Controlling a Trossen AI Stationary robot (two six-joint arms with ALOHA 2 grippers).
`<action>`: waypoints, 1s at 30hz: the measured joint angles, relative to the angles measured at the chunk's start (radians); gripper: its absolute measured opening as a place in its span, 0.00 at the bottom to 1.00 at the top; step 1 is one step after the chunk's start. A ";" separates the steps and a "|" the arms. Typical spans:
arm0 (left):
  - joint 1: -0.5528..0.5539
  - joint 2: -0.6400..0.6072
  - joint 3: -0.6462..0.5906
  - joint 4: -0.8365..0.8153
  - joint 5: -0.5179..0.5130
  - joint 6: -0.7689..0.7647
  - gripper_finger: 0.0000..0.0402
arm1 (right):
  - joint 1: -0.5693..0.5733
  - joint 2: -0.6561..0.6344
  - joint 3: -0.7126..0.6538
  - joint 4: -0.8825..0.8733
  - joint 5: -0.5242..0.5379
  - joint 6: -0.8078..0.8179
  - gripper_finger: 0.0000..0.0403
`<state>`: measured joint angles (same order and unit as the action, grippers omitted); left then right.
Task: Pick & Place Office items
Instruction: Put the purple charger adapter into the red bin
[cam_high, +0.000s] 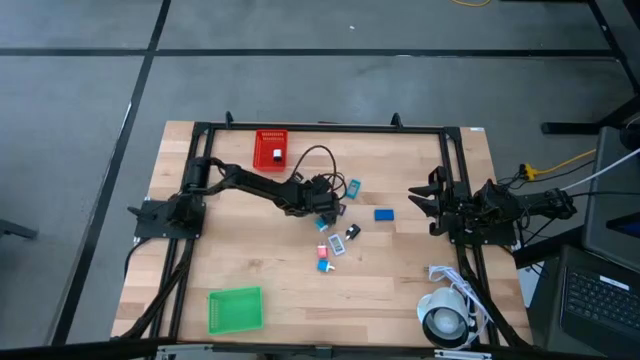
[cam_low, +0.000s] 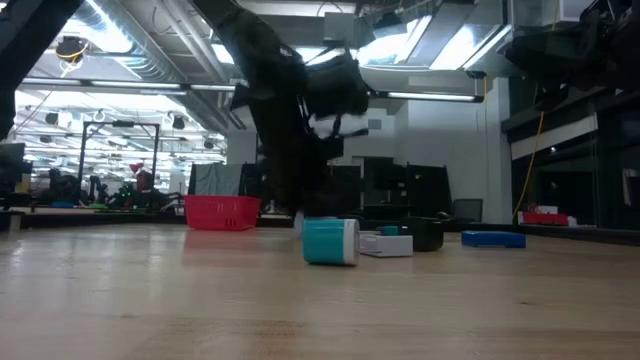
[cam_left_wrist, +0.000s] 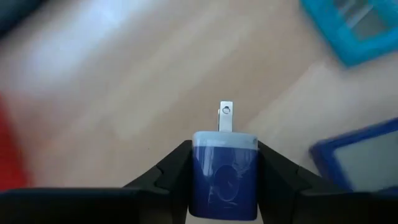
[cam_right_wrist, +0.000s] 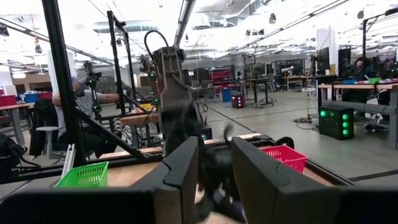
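Note:
My left gripper (cam_high: 328, 210) reaches over the table's middle, among the scattered office items, and is shut on a small blue block (cam_left_wrist: 225, 180) with a metal prong (cam_left_wrist: 226, 116). Close around it lie a teal piece (cam_high: 353, 187), a blue flat piece (cam_high: 384, 213), and white, black and pink-red pieces (cam_high: 335, 243). In the low view a teal-and-white piece (cam_low: 330, 241) lies nearest, with a white piece (cam_low: 385, 244), a black piece (cam_low: 426, 234) and a blue piece (cam_low: 493, 238) behind it. My right gripper (cam_high: 415, 198) waits open at the table's right side, holding nothing. My left gripper pinches the blue block by its two opposite side faces (cam_left_wrist: 198, 168), one finger (cam_left_wrist: 168, 177) on each side. The fingers come from above, pointing down at the table. The block's prong end sticks out past the fingertips toward the wood. Whether the block is clear of the table, I cannot tell.
A red mesh bin (cam_high: 270, 150) stands near the far edge and a green mesh bin (cam_high: 235, 308) near the near-left corner. A large white roll with cable (cam_high: 447, 318) sits at the near-right corner. Black frame rails (cam_high: 320, 128) run along the table's sides.

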<state>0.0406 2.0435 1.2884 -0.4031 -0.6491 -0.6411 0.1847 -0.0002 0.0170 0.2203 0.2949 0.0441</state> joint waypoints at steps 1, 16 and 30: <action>-0.001 -0.026 0.001 0.010 -0.029 0.025 0.32 | 0.000 0.000 0.000 -0.002 0.000 0.000 0.25; 0.111 -0.461 -0.045 -0.078 -0.252 0.334 0.32 | 0.000 0.000 0.000 -0.019 -0.008 0.009 0.26; 0.417 -0.511 -0.550 0.311 0.085 0.302 0.32 | 0.000 0.000 0.000 -0.023 -0.007 0.016 0.26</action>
<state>0.4573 1.5330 0.7389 -0.0924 -0.5643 -0.3387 0.1848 -0.0002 0.0170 0.1974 0.2878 0.0601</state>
